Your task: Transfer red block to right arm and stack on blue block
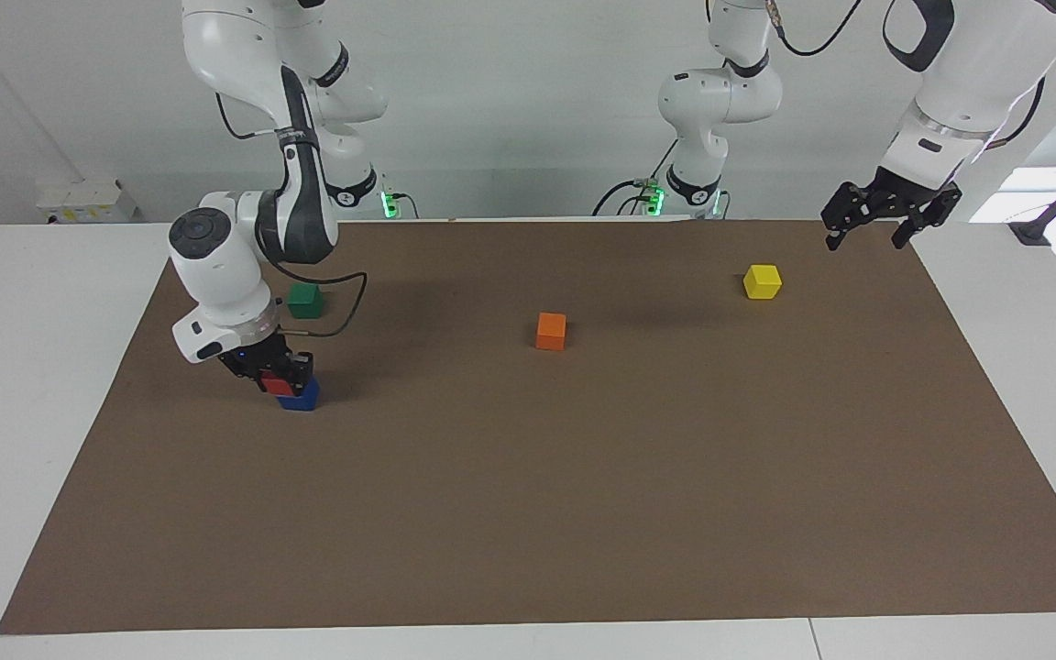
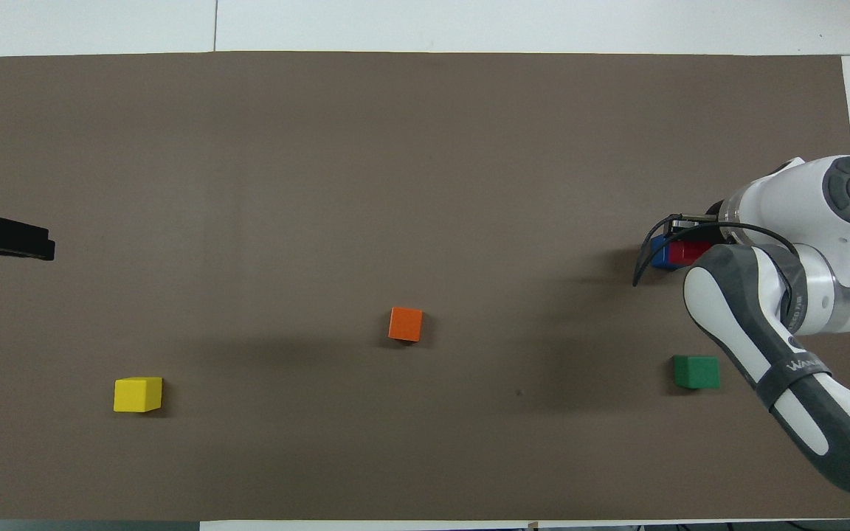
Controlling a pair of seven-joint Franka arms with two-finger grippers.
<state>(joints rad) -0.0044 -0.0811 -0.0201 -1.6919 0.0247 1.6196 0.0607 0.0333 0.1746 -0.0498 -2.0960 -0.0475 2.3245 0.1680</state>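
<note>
One high camera faces the robots across the brown mat [image 1: 528,513]; another looks steeply down over it.

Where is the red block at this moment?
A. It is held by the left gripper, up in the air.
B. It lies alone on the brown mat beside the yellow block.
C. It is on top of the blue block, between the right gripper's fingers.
C: in the facing view the red block sits on the blue block, with the right gripper around it.
</note>
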